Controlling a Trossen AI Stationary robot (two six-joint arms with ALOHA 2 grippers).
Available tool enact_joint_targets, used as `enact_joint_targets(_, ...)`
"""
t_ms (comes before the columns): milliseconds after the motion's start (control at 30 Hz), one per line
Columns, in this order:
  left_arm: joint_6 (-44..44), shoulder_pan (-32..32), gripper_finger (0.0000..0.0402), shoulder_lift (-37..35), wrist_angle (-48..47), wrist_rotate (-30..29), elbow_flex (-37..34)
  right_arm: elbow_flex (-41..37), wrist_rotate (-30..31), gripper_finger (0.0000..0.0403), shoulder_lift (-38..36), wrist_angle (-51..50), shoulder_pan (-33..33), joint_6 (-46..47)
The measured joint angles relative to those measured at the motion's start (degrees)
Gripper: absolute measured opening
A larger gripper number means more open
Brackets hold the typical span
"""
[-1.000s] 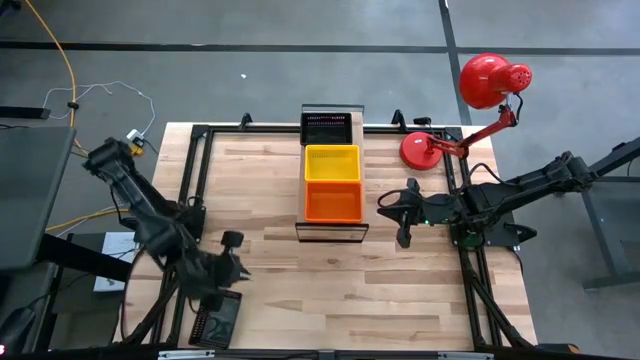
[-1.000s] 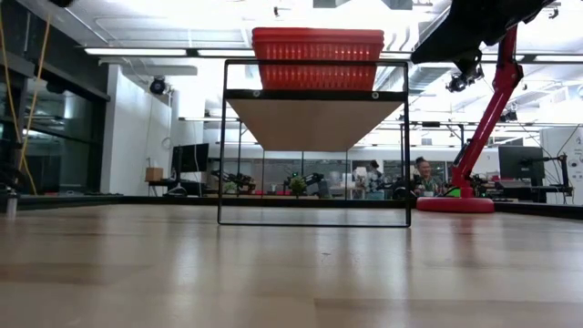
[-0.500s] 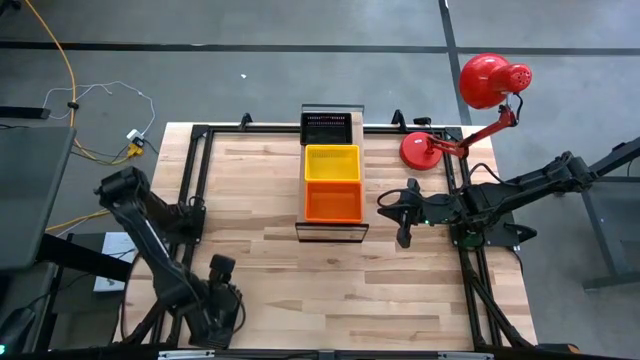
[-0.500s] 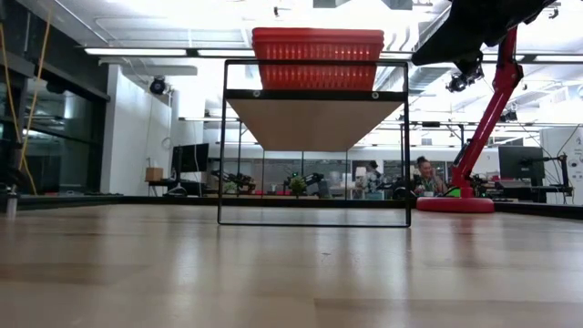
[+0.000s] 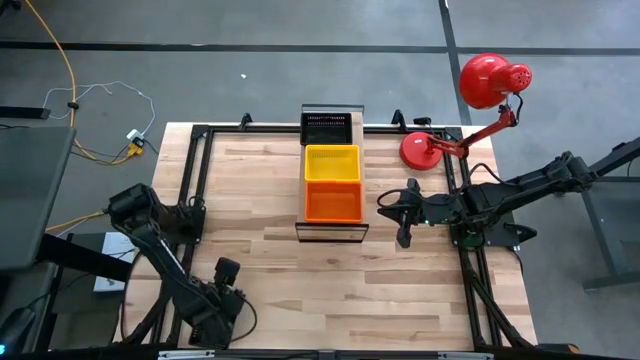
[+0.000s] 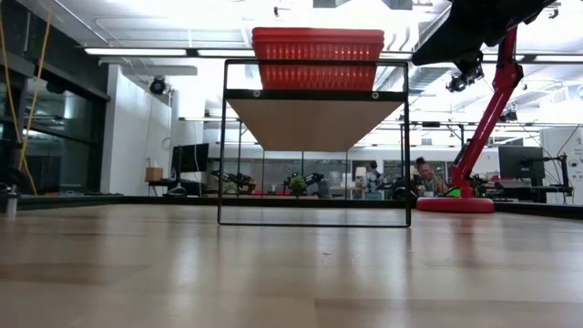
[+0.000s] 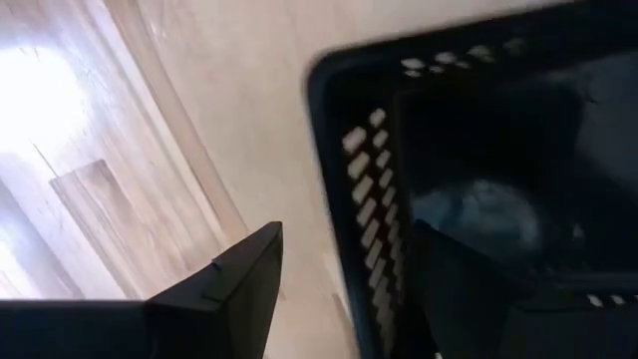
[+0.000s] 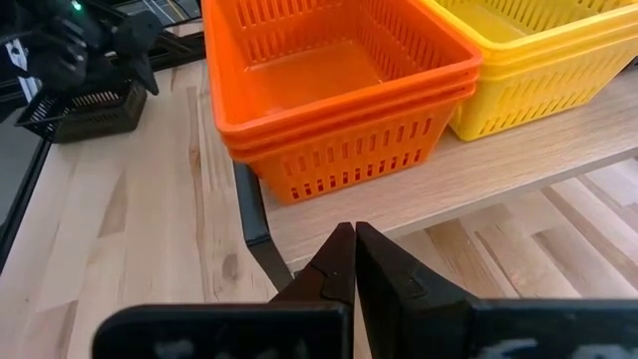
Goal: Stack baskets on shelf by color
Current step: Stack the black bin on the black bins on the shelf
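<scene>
Pale wooden tabletop (image 5: 270, 250) fills the scene, and at its near left corner the left gripper (image 5: 222, 300) has swung in low over a black basket (image 7: 478, 179) resting on the wood. Its fingers (image 7: 224, 289), pinched nearly together 1 second ago, now stand wide apart, with the basket's mesh wall between them but not yet gripped. That reads as the start of a pick: closing on the wall would come next, then a carry to the far stack. Farther in, the shelf (image 5: 332, 228) runs away from the near edge with 3 colour groups on it: orange baskets (image 5: 333, 203) nearest, yellow baskets (image 5: 331, 163) in the middle, black baskets (image 5: 326, 128) at the far end. Just right of the orange stack waits the right gripper (image 5: 404, 208), unmoved, fingers pressed together on nothing.
</scene>
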Motion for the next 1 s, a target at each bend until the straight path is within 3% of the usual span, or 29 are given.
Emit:
enact_joint_targets(167, 0.6, 1.7, 0.0198, -0.3, 0.0, 1.2, 0.0, 0.0, 0.0, 0.0000, 0.0, 0.0, 0.0, 0.0)
enact_joint_targets(300, 2.0, 2.5, 0.0169, -0.9, 0.0, 4.5, 0.0, 0.0, 0.0, 0.0000, 0.0, 0.0, 0.0, 0.4)
enact_joint_targets(600, 6.8, 5.6, 0.0012, -1.1, 0.2, 11.0, 0.0, 0.0, -0.1, 0.0000, 0.0, 0.0, 0.0, 0.7)
enact_joint_targets(800, 10.8, 9.5, 0.0003, -3.4, 0.0, 11.4, 0.0, 0.0, -0.1, 0.0000, 0.0, 0.0, 0.0, 0.7)
enact_joint_targets(1000, 9.6, 14.8, 0.0001, -15.1, -0.1, 4.7, 0.0, 0.0, -0.1, 0.0000, 0.0, 0.0, 0.0, 0.5)
